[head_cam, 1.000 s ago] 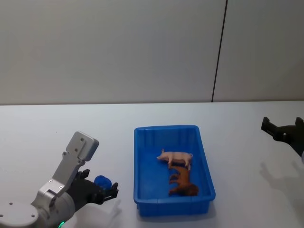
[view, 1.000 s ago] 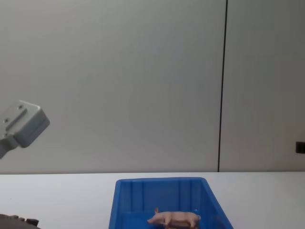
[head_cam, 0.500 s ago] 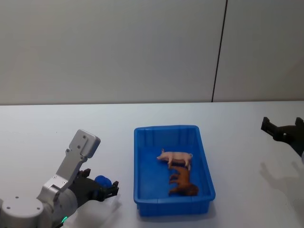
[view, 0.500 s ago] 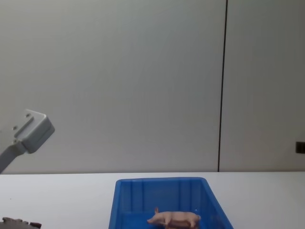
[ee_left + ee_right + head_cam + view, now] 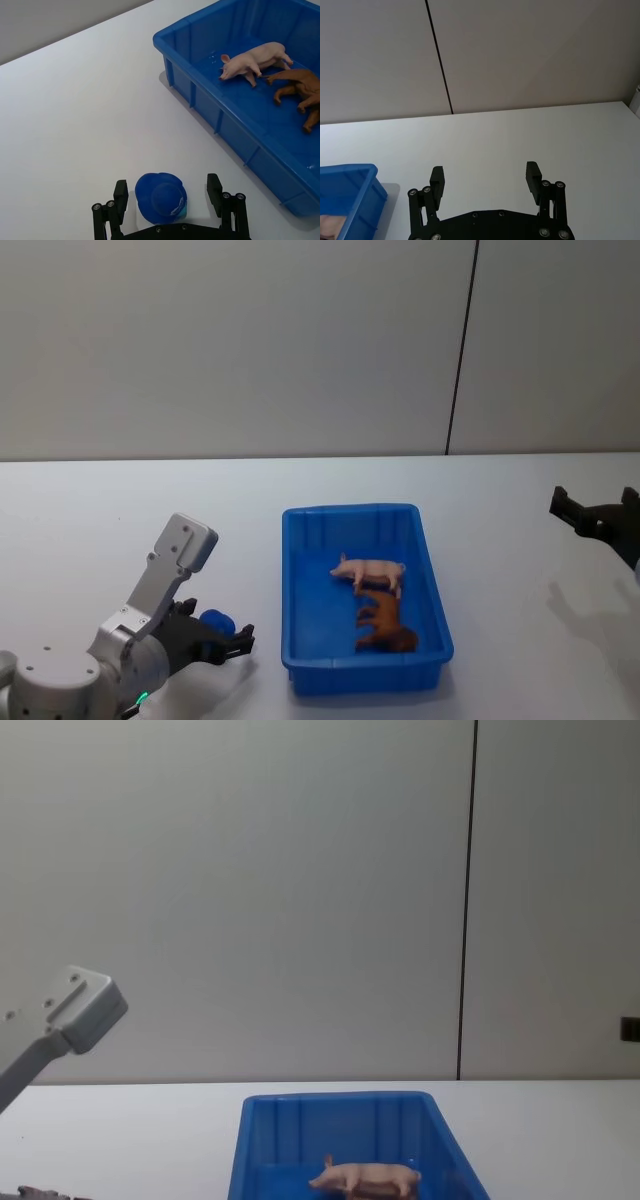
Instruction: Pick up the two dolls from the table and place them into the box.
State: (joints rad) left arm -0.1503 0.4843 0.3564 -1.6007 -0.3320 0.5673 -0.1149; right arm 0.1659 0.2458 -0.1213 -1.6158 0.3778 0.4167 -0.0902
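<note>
While both dolls lie inside the blue box (image 5: pixel 365 600) at mid-desk, the pink pig (image 5: pixel 368 570) sits toward the far side and the brown animal (image 5: pixel 385 623) just nearer, almost touching it. The left hand (image 5: pixel 167 197) hovers low over the white desk (image 5: pixel 120 520) left of the box, fingers spread around a small blue cap (image 5: pixel 161 198). The right hand (image 5: pixel 485 179) waits spread wide at the far right.

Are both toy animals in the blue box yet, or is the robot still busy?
Both are in: the pink pig and brown animal lie inside the blue box. The left gripper and right gripper are open and empty. Only a small blue cap looks left to pick up.
</note>
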